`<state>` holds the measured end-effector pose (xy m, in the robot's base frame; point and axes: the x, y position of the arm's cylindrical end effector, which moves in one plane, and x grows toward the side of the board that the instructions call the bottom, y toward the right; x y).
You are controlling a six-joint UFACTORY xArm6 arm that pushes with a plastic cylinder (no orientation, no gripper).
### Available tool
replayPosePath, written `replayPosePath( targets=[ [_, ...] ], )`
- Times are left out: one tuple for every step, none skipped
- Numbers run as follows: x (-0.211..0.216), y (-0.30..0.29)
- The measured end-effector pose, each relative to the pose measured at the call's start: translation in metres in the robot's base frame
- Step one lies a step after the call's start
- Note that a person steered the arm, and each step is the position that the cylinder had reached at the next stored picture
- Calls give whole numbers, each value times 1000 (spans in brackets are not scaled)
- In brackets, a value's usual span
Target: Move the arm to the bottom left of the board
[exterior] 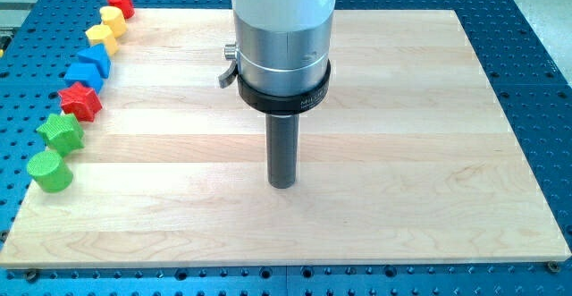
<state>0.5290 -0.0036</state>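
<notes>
Plainly, the risk lay at the view's left: a green cylinder point(49, 172), a green star point(61, 132) and a red star point(80, 101) lined that edge, and a careless sweep could scatter them. The bottom-left corner of the tabletop point(80, 242) was pale wood. The tool, a bare rod holding nothing, had its tip point(282, 185) near centre, well apart from them.

Bright even lighting, sharp focus, soft faint shadows, no glare
</notes>
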Motion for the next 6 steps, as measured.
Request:
replayPosePath(
  targets=[
    [4, -6],
    [66, -83],
    [89, -123],
    [89, -141],
    [89, -192],
    [89, -224]
  ],
)
